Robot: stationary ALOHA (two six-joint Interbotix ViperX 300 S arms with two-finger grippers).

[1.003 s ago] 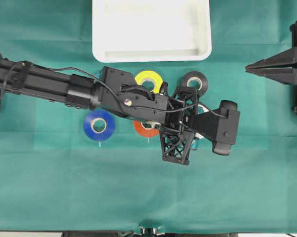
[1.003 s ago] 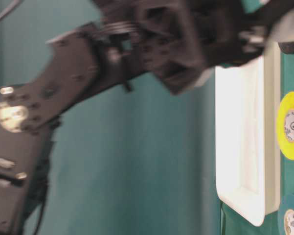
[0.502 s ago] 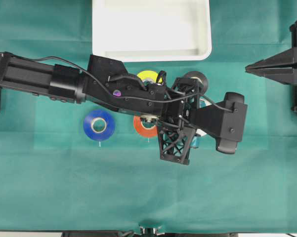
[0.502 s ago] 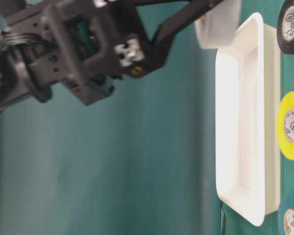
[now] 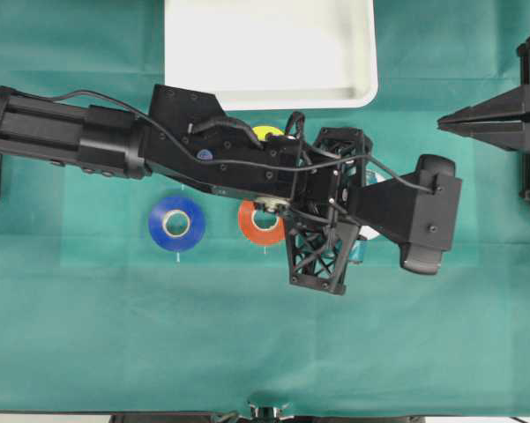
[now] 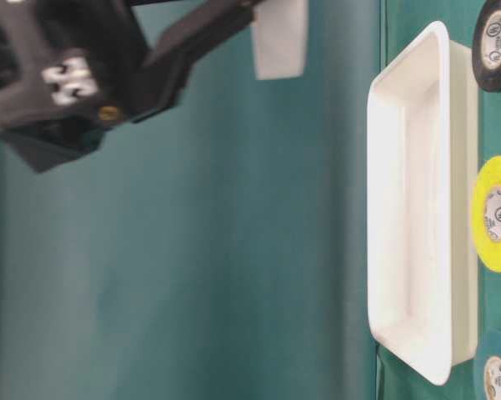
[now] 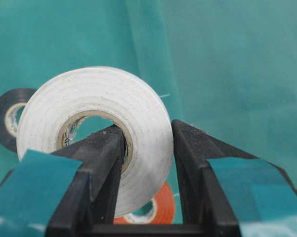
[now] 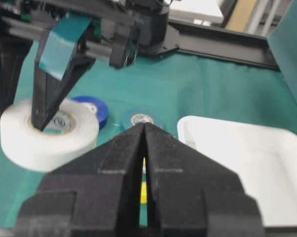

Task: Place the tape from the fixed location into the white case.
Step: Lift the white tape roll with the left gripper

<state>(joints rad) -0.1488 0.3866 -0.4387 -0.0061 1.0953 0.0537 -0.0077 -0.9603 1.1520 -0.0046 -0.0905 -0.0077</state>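
The left gripper (image 7: 146,148) is holding the tape (image 7: 96,133) by its wall: one finger is sitting inside the cardboard core and the other is pressing on the outer face, so the jaws are narrow and pinching one side of the roll. From the table-level view the roll is hanging clear of the green cloth (image 5: 88,308), up in the air and out in front of the gripper, so the pick-up part of the job is looking done.

What is left is the carry and the drop. The white case (image 5: 270,53) is lying off to one side of the gripper, near but apart from it, and it is showing nothing inside; the tape is not over its rim yet as far as I can judge. Below and behind the gripper the other rolls are sitting on the cloth: the orange roll (image 5: 259,222) just under the wrist, the blue roll (image 5: 176,223) further back along the arm, the yellow roll (image 6: 493,213) between the arm and the case, and the black roll (image 7: 9,116) showing past the tape's edge.

The right gripper (image 8: 142,163) is resting well away at the far side, its jaws pressed together on nothing, facing the scene.

I would say the task is about halfway: grasped and lifted, not yet delivered.
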